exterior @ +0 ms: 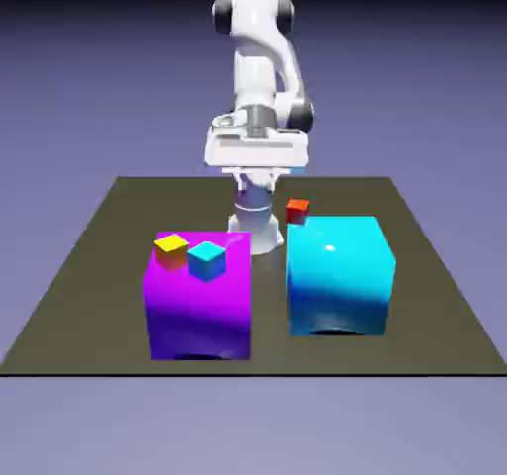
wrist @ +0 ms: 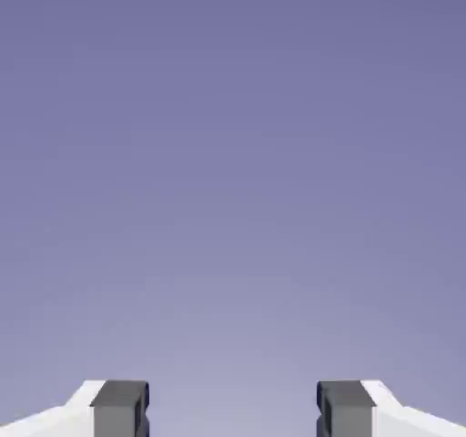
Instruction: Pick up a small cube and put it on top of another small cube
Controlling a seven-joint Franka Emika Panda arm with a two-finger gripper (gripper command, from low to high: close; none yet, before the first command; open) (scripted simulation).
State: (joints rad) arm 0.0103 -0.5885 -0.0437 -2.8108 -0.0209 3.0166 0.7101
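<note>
Two small cubes rest on top of a big magenta block (exterior: 198, 310): a yellow cube (exterior: 171, 247) with orange sides at its back left, and a small cyan cube (exterior: 206, 260) just beside it. A small red cube (exterior: 297, 209) lies on the table behind a big cyan block (exterior: 339, 275). My gripper (exterior: 255, 152) hangs high above the table's far side, well behind and above all the cubes. In the hand view my gripper (wrist: 233, 408) is open, its two grey fingertips (wrist: 120, 406) far apart with only the backdrop between them.
The dark table (exterior: 109, 236) carries the two big blocks side by side near its front, with a narrow gap between them. The robot's base stands behind that gap.
</note>
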